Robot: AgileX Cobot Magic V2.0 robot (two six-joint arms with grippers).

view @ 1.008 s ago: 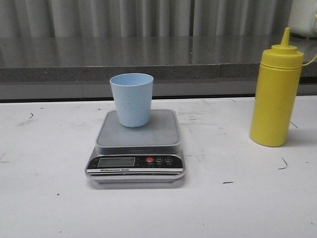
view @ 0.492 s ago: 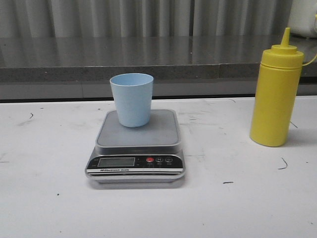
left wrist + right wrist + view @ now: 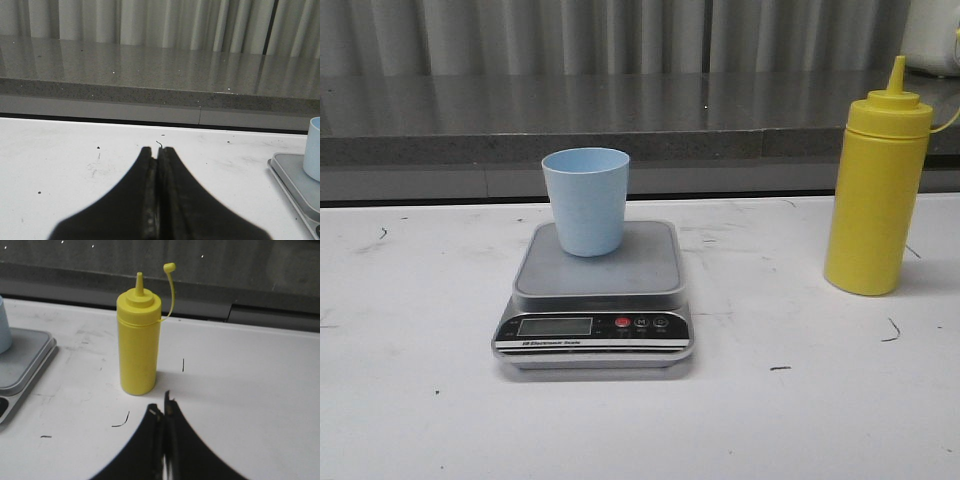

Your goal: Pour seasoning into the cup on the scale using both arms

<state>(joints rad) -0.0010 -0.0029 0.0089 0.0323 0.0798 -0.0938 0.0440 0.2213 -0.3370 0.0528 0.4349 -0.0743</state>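
A white table [image 3: 420, 400] runs to a grey ledge. In the front view nothing has shifted over the last second: the blue cup [image 3: 586, 200] stands on the scale [image 3: 595, 300], the yellow bottle [image 3: 878, 185] upright, well right, so no pouring is underway. Left wrist view: left gripper [image 3: 158, 152] pressed together, empty. Right wrist view: right gripper [image 3: 163, 410] closed, empty, near the bottle.
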